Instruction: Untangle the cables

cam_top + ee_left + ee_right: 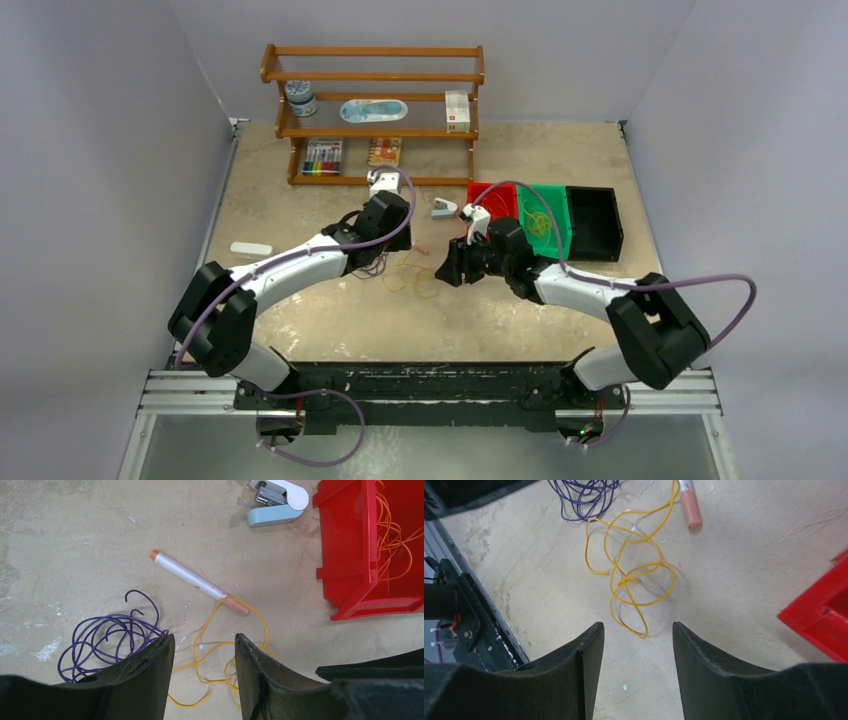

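Top cam first: the purple cable and yellow cable are lying on the table side by side, in the gap between the two wrists. The left arm and right arm both fold inward, with their heads low and nosing toward each other over the wires.

Left wrist cam: the left gripper has its fingers spread with nothing pinched. The purple bundle sits just off its left finger. Yellow strands lie on the table beyond the gap, and one loop touches the pink end of the pen. An orange cable is sitting in the red bin.

Right wrist cam: the right gripper is spread and empty too, hanging just short of the yellow loops. I can't tell if purple and yellow are hooked together up top.

This stuff looks featherlight, floppy and a bit springy. I'd pinch a single outer loop or a free end, since grabbing the middle would probably drag everything along.
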`<state>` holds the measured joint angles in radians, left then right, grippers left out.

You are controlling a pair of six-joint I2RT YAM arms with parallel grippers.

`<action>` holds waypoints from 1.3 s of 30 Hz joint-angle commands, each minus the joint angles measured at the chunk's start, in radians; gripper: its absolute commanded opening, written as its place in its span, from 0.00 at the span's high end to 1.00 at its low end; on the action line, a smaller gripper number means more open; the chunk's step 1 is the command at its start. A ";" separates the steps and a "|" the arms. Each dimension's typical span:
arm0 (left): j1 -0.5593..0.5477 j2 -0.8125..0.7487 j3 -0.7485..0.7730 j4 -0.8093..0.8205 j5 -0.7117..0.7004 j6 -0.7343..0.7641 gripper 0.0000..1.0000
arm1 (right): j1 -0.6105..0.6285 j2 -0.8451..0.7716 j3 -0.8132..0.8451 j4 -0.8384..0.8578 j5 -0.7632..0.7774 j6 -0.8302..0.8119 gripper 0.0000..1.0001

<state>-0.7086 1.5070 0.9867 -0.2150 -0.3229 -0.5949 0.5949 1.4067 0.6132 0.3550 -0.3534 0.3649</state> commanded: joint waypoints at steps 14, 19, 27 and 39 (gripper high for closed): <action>0.013 -0.123 -0.016 0.022 -0.079 0.010 0.50 | 0.063 0.215 -0.031 0.236 -0.003 0.078 0.48; 0.015 -0.130 -0.019 0.028 -0.081 0.015 0.50 | 0.071 0.221 -0.029 0.243 0.012 0.080 0.63; 0.014 -0.213 -0.069 0.107 -0.056 0.006 0.43 | 0.074 0.103 -0.007 0.178 0.090 0.056 0.97; 0.015 -0.404 -0.183 0.353 -0.079 0.076 0.32 | 0.065 -0.126 0.218 -0.138 0.163 -0.124 1.00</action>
<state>-0.7006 1.1774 0.8371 -0.0143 -0.3721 -0.5751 0.6628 1.3289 0.7136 0.3225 -0.2367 0.3431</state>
